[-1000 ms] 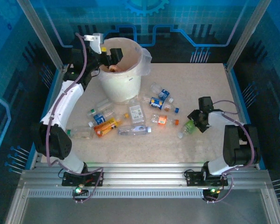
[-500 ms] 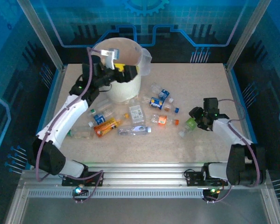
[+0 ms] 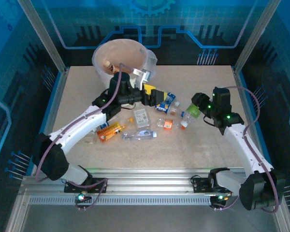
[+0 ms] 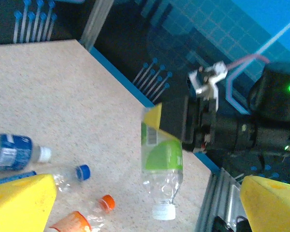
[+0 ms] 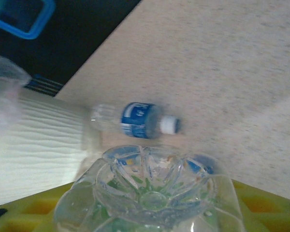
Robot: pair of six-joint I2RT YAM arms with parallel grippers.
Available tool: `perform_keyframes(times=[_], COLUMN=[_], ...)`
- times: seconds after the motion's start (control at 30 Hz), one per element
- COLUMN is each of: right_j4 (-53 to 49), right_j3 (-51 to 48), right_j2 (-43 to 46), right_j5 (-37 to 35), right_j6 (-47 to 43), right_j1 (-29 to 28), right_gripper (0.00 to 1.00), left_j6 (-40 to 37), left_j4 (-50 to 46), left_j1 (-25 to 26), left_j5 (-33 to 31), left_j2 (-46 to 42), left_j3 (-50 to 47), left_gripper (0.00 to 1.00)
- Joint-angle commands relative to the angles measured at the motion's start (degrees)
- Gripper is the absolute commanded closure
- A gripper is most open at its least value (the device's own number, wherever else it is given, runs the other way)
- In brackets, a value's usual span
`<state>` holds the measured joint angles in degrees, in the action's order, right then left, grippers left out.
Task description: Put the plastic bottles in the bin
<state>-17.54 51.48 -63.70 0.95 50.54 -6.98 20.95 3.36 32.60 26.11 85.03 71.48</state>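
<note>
One speckled beige tabletop [image 3: 203, 150] is carrying the whole set-up. White bin [image 3: 130, 50], bag liner draped over its rim, is standing at the far edge toward the far-left corner; a bottle is visible inside it. Left arm [image 3: 82, 128] is reaching from the near-left corner toward mid-table. Left gripper [image 3: 152, 93] is hovering just in front of the bin, over the far side of the bottle pile; its yellow fingers [image 4: 20, 202] are standing wide apart with nothing between them. Right arm [image 3: 241, 140] is stretching up from the near-right corner. Right gripper [image 3: 197, 108] is clamping the green-labelled bottle [image 4: 162, 157] at its base end, and the bottle is hanging cap-down, apparently off the surface, right of centre. Loose bottles [image 3: 140, 126] are lying in a cluster at mid-table, between the bin and the near edge. Among them, an orange bottle [image 3: 110, 130] and a clear bottle [image 3: 139, 136] are lying nearest the near edge, with a white-labelled bottle [image 3: 141, 117] just behind them. A blue-labelled bottle [image 5: 135, 120] is lying on its side close to the foot of the bin.
</note>
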Motion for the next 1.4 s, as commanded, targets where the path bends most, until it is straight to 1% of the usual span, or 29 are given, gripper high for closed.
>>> perform_keyframes(times=[0.0,0.1,0.27,0.53,0.6,0.8,1.03,1.13,1.2,1.27,1.3,1.37], right_j4=[2.15,2.74,4.24,6.01,6.2,6.47,6.47,6.19,6.12,5.9,5.76,5.35], right_j3=[4.61,7.27,9.58,10.66,10.89,11.18,11.26,11.21,11.09,11.06,11.02,11.19], right_j2=[-1.85,-3.76,-5.53,-6.83,-7.03,-7.1,-6.73,-6.52,-6.3,-6.13,-6.0,-5.78], right_j5=[3.06,3.83,3.97,4.15,4.15,4.08,4.24,4.24,4.32,4.32,4.32,4.45], right_j6=[0.05,0.15,0.95,2.45,2.63,2.68,2.27,1.92,1.5,1.06,0.84,0.23], right_j1=[-2.53,-4.65,-7.6,-10.16,-10.63,-11.89,-12.77,-12.88,-12.93,-12.96,-12.96,-12.97], right_gripper=[0.47,0.47,0.47,0.47,0.47,0.46,0.46,0.45,0.44,0.4,0.36,0.24], left_j6=[2.27,1.1,0.26,0.06,-0.03,1.39,2.06,2.17,2.08,2.08,2.01,1.71], left_j4=[6.24,6.14,6.14,7.15,7.1,9.15,9.86,10.35,10.55,11.0,11.07,11.13], left_j1=[2.1,4.81,7.58,9.21,9.43,9.55,9.53,9.52,9.53,9.56,9.52,9.49], left_j5=[4.69,4.92,2.53,0.22,-0.07,-1.13,-1.37,-1.69,-1.8,-2.01,-2.2,-2.66], left_j2=[2.85,5.42,9.12,12.48,13.34,14.87,15.24,14.85,14.4,13.95,13.55,12.94], left_j3=[-1.75,-1.13,-0.1,1.52,2.35,3.31,3.7,3.42,3.25,2.89,2.7,2.3], left_gripper=[0.01,0.01,0.01,0.01,0.03,0.17,0.4,0.5,0.54,0.57,0.58,0.6])
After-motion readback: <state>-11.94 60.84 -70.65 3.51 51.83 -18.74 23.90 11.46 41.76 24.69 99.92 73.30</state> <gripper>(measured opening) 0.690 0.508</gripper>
